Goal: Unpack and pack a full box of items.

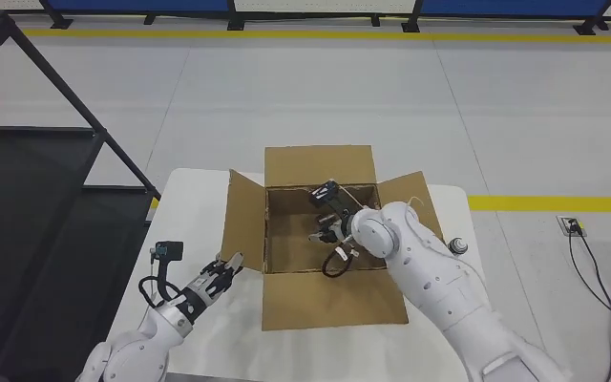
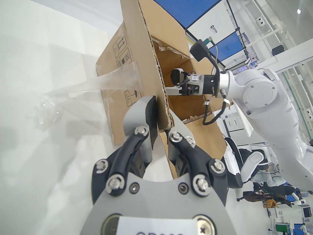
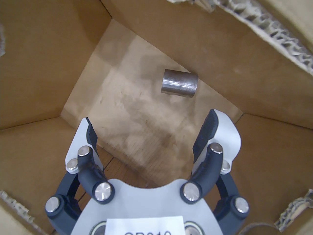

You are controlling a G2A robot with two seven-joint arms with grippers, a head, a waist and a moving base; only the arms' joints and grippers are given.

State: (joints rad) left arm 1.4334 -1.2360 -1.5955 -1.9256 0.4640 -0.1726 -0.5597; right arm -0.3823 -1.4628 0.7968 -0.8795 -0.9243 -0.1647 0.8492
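Observation:
An open cardboard box [image 1: 334,301] stands in the middle of the white table. My left gripper [image 2: 163,121] is at the box's left side, shut on the corner of the left flap [image 2: 144,57]; in the top view the left gripper [image 1: 227,266] touches that flap [image 1: 243,218]. My right gripper [image 3: 151,133] hangs inside the box, open, with nothing between its fingers. A short grey metal cylinder [image 3: 179,83] lies on its side on the box floor, a little beyond the fingertips and near a wall. The right gripper [image 2: 174,84] also appears inside the box, past the flap.
A crumpled clear plastic strip [image 2: 80,88] trails from the box's outer wall onto the table. A small round metal part [image 1: 458,245] sits on the table right of the box. A black frame [image 1: 67,220] stands left of the table. The box's top edges are torn.

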